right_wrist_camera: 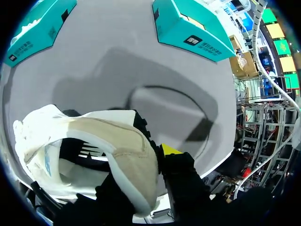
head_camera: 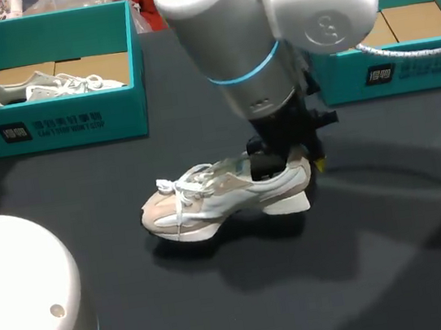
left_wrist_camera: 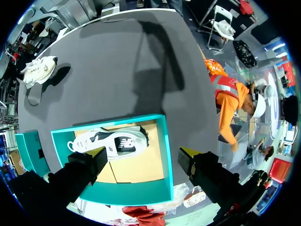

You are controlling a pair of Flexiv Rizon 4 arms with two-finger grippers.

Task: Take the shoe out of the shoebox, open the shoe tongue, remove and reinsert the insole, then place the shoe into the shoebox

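The shoe [head_camera: 217,198] in the right tool [head_camera: 290,163] is showing matt beige suede, mesh cloth and a smooth white sole. The desk [head_camera: 90,232] under it is looking matt and dark. The box [left_wrist_camera: 167,155] under the left tool [left_wrist_camera: 143,155] is showing matt teal card, brown inside. The right arm [head_camera: 305,5] is gleaming glossy white.

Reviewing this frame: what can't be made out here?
Insole of the shoe: head view, the right arm covers the opening.
Much of the right shoebox interior: head view, behind the right arm.
Most of the left gripper: head view, cut off by the edge.
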